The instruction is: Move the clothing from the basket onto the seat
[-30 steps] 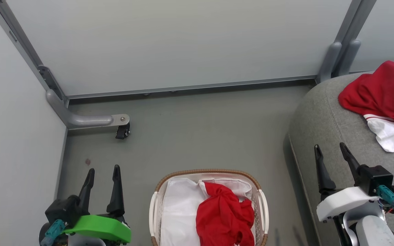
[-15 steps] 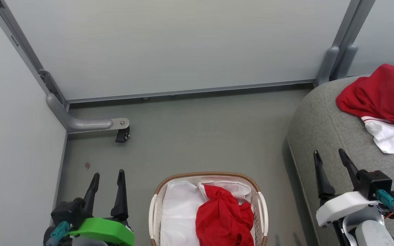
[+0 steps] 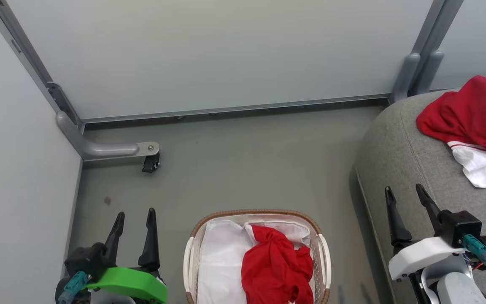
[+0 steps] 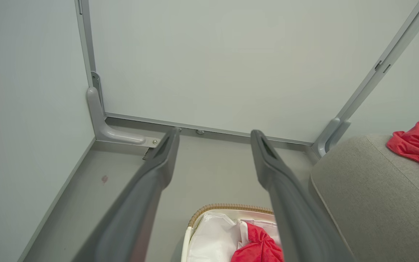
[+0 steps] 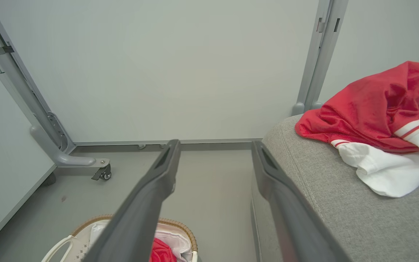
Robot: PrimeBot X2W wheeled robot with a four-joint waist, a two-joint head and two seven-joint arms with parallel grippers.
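The white lattice basket (image 3: 324,253) with a brown rim stands on the floor at the bottom centre. Inside it a crumpled red garment (image 3: 276,266) lies on the white liner (image 3: 220,261). A second red and white garment (image 3: 475,122) rests on the grey seat (image 3: 399,143) at the right. My left gripper (image 3: 135,213) hangs open left of the basket, nothing between its fingers. My right gripper (image 3: 404,190) is open over the seat near its left edge, empty. In the wrist views the basket (image 4: 224,208) (image 5: 175,222) lies below the fingers, and the seat garment (image 5: 373,109) (image 4: 416,142) lies at the right.
Pale partition walls close off the back and left. A grey metal foot with a black caster (image 3: 150,162) stands on the floor at the left. Grey posts (image 3: 420,71) rise behind the seat. Grey floor (image 3: 247,169) lies between basket and wall.
The head view wobbled slightly down then back. Both grippers sit a little lower in view and stay open; the garments have not moved.
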